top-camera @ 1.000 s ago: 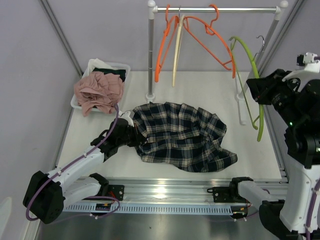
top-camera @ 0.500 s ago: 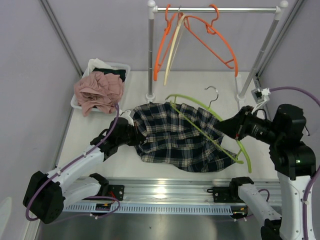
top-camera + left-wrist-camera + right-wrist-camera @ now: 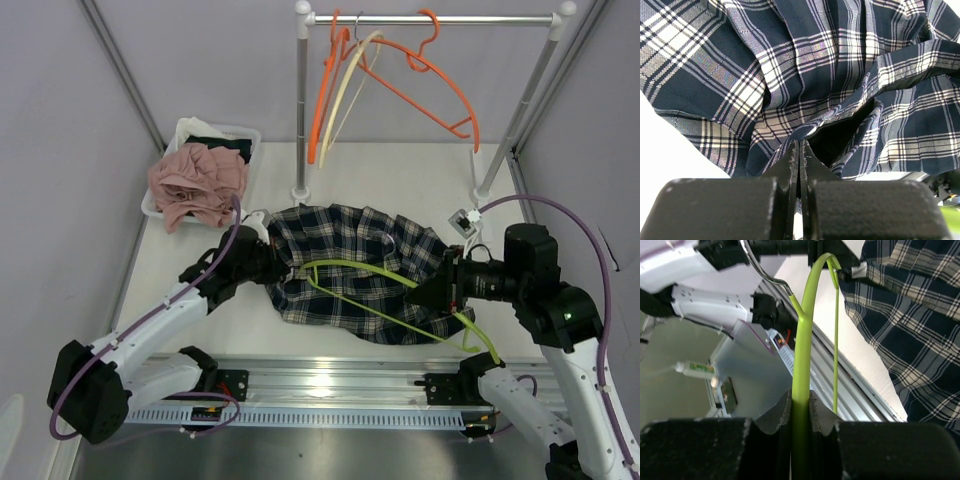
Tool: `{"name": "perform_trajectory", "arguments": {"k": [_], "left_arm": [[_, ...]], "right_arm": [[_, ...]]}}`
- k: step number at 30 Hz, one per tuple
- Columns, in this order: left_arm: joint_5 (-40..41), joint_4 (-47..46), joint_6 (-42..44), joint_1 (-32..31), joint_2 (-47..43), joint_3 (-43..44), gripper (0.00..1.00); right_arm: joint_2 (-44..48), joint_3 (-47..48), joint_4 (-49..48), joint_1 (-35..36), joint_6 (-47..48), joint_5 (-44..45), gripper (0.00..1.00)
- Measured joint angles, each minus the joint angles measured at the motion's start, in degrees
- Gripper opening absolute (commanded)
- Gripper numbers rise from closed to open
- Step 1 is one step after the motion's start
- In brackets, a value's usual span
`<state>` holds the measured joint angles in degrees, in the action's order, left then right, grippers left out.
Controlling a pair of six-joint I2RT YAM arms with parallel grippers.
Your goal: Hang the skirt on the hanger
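Note:
The navy-and-white plaid skirt (image 3: pixel 350 255) lies crumpled mid-table and fills the left wrist view (image 3: pixel 815 65). My left gripper (image 3: pixel 270 268) is at its left edge, shut on a fold of the fabric (image 3: pixel 799 146). The lime-green hanger (image 3: pixel 385 300) stretches low across the skirt's front part, its metal hook toward the back. My right gripper (image 3: pixel 442 292) is shut on one arm of this hanger (image 3: pixel 805 340), clamped between the jaws (image 3: pixel 800 402). The skirt (image 3: pixel 910 315) lies to the right in that view.
A clothes rail (image 3: pixel 430 18) at the back carries orange hangers (image 3: pixel 420 75) and a cream one (image 3: pixel 345 85). A white basket (image 3: pixel 245 133) with pink clothing (image 3: pixel 197 182) sits at the back left. The metal rail (image 3: pixel 330 385) runs along the near edge.
My right arm has swung down from beside the rail and leftward, bringing the green hanger low over the skirt. The left gripper has stayed shut at the skirt's edge.

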<state>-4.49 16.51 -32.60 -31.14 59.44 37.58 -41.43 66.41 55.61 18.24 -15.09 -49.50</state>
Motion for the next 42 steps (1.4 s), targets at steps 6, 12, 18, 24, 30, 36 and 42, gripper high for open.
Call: {"name": "perform_trajectory", "arguments": {"k": [6,12,18,24,30,36,42], "left_arm": [[1.4,2.54,1.62,-1.2,0.7,3.21,0.0],[3.54,4.55,2.27,-4.24,1.07,4.81,0.0],[6.16,6.16,2.86,-7.19,1.99,6.12,0.0],[8.63,7.39,3.45,-8.68,2.62,7.61,0.0],[11.08,10.45,5.27,-8.72,3.32,11.17,0.0],[12.5,13.35,8.52,-8.83,3.37,16.48,0.0],[10.32,14.82,13.29,-8.87,3.98,19.8,0.0]], "right_arm": [[-2.69,-0.7,-0.57,6.69,1.92,6.43,0.0],[-6.51,-0.46,-2.51,9.55,3.78,11.28,0.0],[-10.69,1.73,-2.71,10.1,6.69,13.29,0.0],[-12.0,4.0,-2.34,10.36,9.73,11.72,0.0],[-13.35,4.35,-2.34,13.64,11.82,10.88,0.0],[-14.32,4.37,-2.95,18.78,13.22,11.34,0.0],[-16.35,7.19,-3.61,20.94,13.33,15.28,0.0]]}}
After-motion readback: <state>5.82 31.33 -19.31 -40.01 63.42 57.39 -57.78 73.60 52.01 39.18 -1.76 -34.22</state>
